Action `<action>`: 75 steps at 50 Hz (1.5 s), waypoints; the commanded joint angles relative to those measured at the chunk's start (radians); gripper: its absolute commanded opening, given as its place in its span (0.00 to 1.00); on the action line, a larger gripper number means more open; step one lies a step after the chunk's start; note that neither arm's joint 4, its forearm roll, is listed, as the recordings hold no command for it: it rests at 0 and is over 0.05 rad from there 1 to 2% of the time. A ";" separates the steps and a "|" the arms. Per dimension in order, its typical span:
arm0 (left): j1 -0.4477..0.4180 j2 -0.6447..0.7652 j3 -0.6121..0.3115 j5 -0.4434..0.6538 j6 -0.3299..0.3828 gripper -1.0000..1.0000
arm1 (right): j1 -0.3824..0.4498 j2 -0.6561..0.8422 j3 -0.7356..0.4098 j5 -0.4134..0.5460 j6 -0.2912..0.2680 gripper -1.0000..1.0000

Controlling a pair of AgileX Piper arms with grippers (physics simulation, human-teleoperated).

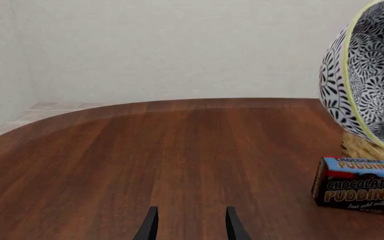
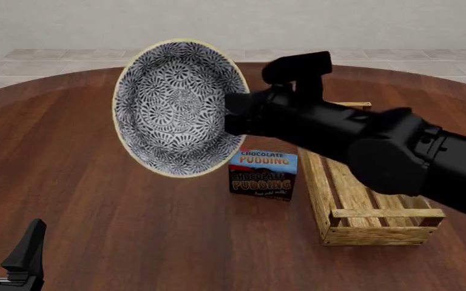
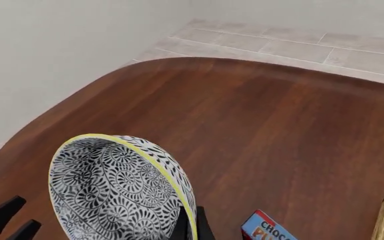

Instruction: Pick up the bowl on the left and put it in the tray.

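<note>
The dark reddish-brown round wooden table (image 2: 136, 242) carries everything here, and the long light wooden slatted tray (image 2: 363, 206) serves as the landmark on it. Across the tray's far end reaches the black right arm (image 2: 363, 142), the bulkiest moving thing in view.

The round ceramic bowl (image 2: 180, 106) with its dense blue-grey floral pattern and cream rim is lifted off the table — hanging up and to the left of the tray, tipped on edge so its inside faces the front camera, above and a little left of the pudding box. The right gripper (image 3: 189, 225) holds it by the rim: one thin finger lies inside the wall and one outside, pinched on the edge. That is a narrow hold on a glazed, stiff, likely slippery and breakable piece; I judge it fairly heavy for such a pinch, so it may swing or slide if moved sharply. A rim grip is the sensible place, since the body is too wide to span.

The small blue rectangular chocolate pudding box (image 2: 263, 174) stands just left of the tray, almost touching its side.

The left gripper (image 1: 189, 225) sits low, well to the left of the tray, jaws spread and holding nothing.
</note>
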State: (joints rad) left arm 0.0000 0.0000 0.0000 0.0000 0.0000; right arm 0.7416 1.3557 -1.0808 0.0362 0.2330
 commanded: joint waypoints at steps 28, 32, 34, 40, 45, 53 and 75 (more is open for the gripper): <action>0.000 0.000 0.000 0.000 0.000 1.00 | -0.146 -0.060 0.063 -0.033 0.059 0.00; 0.000 0.000 0.000 0.000 0.000 1.00 | -0.171 -0.061 0.073 -0.043 0.069 0.00; 0.000 0.000 0.000 0.000 0.000 1.00 | -0.185 -0.063 0.079 -0.048 0.075 0.00; 0.000 0.000 0.000 0.000 0.000 1.00 | -0.208 -0.073 0.093 -0.056 0.085 0.00; 0.000 0.000 0.000 0.000 0.000 1.00 | -0.223 -0.082 0.101 -0.060 0.095 0.00; 0.000 0.000 0.000 0.000 0.000 1.00 | -0.238 -0.074 0.109 -0.078 0.114 0.00; 0.000 0.000 0.000 0.000 0.000 1.00 | -0.315 -0.094 0.149 -0.100 0.146 0.00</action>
State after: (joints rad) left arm 0.0000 0.0000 0.0000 0.0000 0.0000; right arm 0.4574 1.2714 -0.9500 -0.0450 0.3555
